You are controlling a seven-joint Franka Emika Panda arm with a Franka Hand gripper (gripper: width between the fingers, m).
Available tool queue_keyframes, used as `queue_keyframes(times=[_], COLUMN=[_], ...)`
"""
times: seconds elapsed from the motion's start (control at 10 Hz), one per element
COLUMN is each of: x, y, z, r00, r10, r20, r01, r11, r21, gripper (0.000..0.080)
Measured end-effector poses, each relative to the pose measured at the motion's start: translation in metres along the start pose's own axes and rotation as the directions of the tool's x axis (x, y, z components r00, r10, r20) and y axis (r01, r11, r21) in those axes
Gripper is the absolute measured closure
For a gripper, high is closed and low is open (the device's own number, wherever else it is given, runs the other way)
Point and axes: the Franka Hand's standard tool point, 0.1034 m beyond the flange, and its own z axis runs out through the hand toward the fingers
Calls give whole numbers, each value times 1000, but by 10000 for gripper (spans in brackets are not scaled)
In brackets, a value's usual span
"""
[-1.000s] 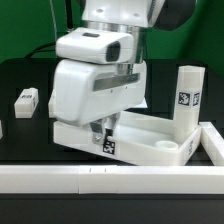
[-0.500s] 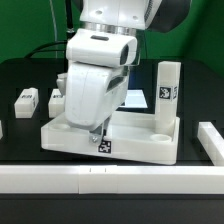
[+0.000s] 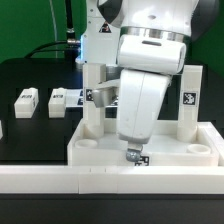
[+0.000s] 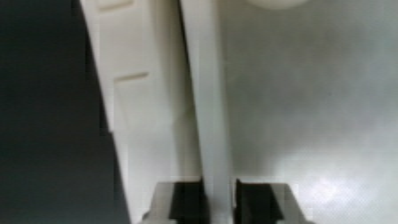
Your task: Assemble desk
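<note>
Gripper (image 3: pixel 133 153) jaws closed narrow on near rim of tabletop (image 3: pixel 185 152), tabletop near centre just behind rail (image 3: pixel 40 178), upright legs (image 3: pixel 92 110) at both far corners, loose legs (image 3: pixel 27 100) lying at exterior view's left.

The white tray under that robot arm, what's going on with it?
A robot arm is building a small desk. Its gripper is clamped on the front rim of the tray-like tabletop. Two upright legs stand at the tabletop's back corners, and two loose legs lie on the black table toward the exterior view's left.
</note>
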Motion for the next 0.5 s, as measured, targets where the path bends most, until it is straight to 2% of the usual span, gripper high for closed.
queue_keyframes(times=[0.3,0.5], x=[-1,7], y=[-1,3], z=[1,0], r00=[1000,1000], r10=[3,-31], r20=[2,1], r01=[-3,31], r11=[1000,999], r21=[4,-13], gripper=[728,728])
